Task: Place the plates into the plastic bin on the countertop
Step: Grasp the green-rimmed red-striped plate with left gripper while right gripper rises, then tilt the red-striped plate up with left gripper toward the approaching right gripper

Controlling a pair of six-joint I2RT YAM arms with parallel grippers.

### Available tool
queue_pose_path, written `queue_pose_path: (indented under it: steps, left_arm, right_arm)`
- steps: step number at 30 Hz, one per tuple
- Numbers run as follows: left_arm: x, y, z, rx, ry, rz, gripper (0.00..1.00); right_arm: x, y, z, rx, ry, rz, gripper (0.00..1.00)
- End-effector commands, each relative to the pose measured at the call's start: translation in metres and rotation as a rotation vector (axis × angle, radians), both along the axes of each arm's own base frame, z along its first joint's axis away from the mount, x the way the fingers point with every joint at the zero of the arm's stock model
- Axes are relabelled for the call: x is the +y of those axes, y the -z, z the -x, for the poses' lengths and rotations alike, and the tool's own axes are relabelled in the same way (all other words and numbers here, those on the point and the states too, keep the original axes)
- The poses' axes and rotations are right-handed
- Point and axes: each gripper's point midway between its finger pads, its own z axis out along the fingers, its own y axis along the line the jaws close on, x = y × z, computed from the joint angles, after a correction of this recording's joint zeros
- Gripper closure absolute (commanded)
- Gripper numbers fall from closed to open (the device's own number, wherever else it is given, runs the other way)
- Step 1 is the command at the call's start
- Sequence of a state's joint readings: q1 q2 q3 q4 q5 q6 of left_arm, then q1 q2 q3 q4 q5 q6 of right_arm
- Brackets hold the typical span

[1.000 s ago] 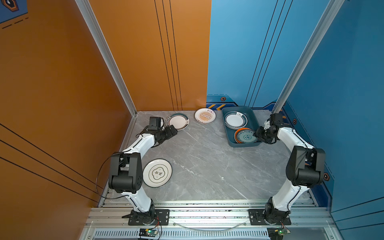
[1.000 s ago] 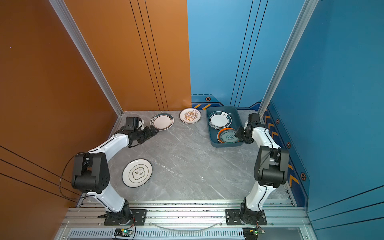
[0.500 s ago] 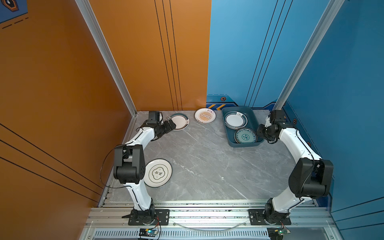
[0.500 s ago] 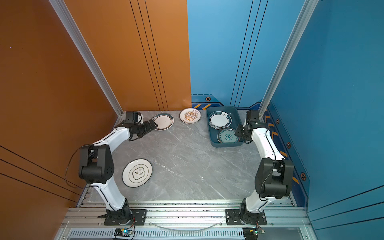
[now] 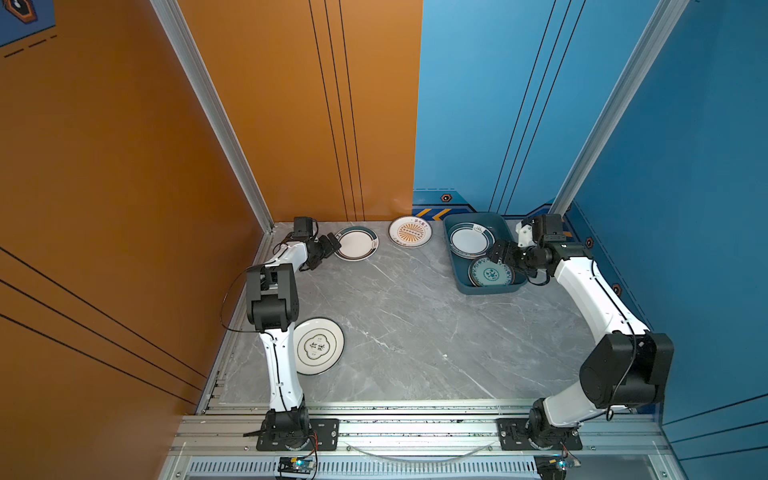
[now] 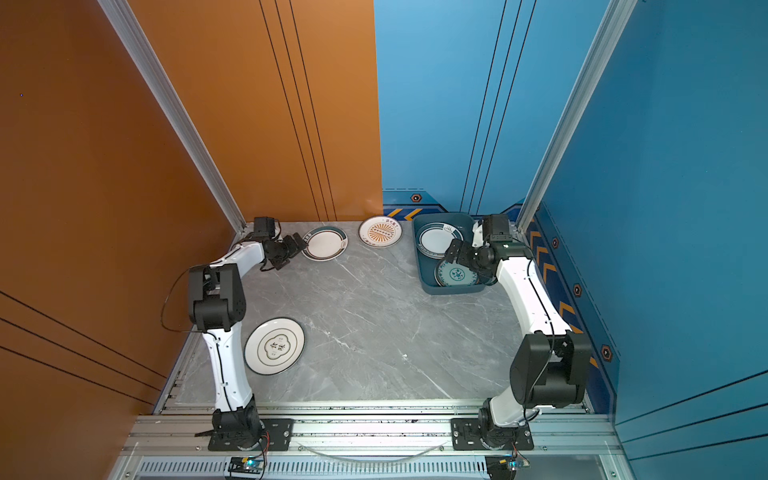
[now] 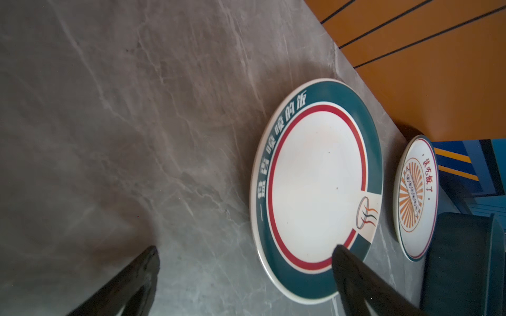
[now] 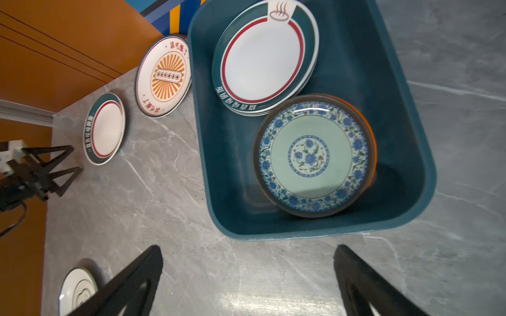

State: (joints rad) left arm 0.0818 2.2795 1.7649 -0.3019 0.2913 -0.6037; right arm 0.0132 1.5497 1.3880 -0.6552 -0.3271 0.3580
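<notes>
The plastic bin (image 5: pixel 454 266) stands at the back right of the countertop (image 5: pixel 415 324). Inside it lie a stack of green-rimmed plates (image 8: pixel 262 60) and a teal patterned plate (image 8: pixel 312 158) resting on an orange one (image 8: pixel 373 147). My right gripper (image 8: pixel 248 246) hangs open and empty just above the bin's right side (image 5: pixel 496 254). Three plates lie on the countertop: a green-rimmed one (image 5: pixel 356 244), a sunburst one (image 5: pixel 410 232) and a white one with a dark ring (image 5: pixel 319 345). My left gripper (image 7: pixel 245 247) is open, one finger (image 7: pixel 356 276) over the green-rimmed plate's (image 7: pixel 317 188) edge.
The orange wall (image 5: pixel 291 124) runs close behind the back plates and the blue wall (image 5: pixel 685 208) stands beside the bin. An aluminium rail (image 5: pixel 415 428) edges the front. The left arm's elbow (image 5: pixel 272 299) stands next to the white plate.
My right gripper has opened and drawn back from the teal patterned plate, which now lies loose in the bin. My left gripper has moved up to the green-rimmed plate's edge.
</notes>
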Motion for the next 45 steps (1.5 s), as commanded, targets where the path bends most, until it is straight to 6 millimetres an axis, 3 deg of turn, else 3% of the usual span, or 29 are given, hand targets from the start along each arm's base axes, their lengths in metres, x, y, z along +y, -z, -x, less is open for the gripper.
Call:
queue_pose_path:
  steps: [1,5,12,19,27,29,30,40,45]
  left_arm:
    - [-0.007,-0.001,-0.013,-0.013,0.008,0.040,0.02]
    - [-0.010,0.011,-0.022,-0.003,0.007,0.056,0.01]
    - [-0.025,0.031,-0.031,0.015,0.028,0.084,0.12]
    - [-0.044,0.047,-0.030,0.036,0.061,0.110,0.42]
    - [-0.046,0.056,-0.028,0.034,0.062,0.146,0.77]
    - [-0.045,0.058,-0.027,0.040,0.060,0.147,0.96]
    - [-0.044,0.060,-0.026,0.044,0.057,0.145,1.00]
    - [-0.045,0.058,-0.014,0.042,0.065,0.163,1.00]
    - [-0.055,0.031,0.007,-0.015,0.097,0.178,1.00]
  right_arm:
    - [0.018,-0.013,0.004,-0.036,-0.042,-0.065,0.00]
    - [0.025,-0.011,0.006,-0.033,-0.057,-0.059,0.00]
    - [0.025,-0.009,0.008,-0.030,-0.052,-0.046,0.00]
    - [0.024,-0.007,0.007,-0.027,-0.045,-0.050,0.01]
    - [0.024,-0.006,0.005,-0.026,-0.044,-0.049,0.01]
    - [0.025,-0.004,0.005,-0.021,-0.049,-0.052,0.02]
    - [0.025,-0.002,0.005,-0.016,-0.049,-0.053,0.01]
    - [0.033,-0.001,0.006,-0.012,-0.071,-0.068,0.02]
    - [0.066,-0.003,0.007,-0.022,-0.168,-0.170,0.01]
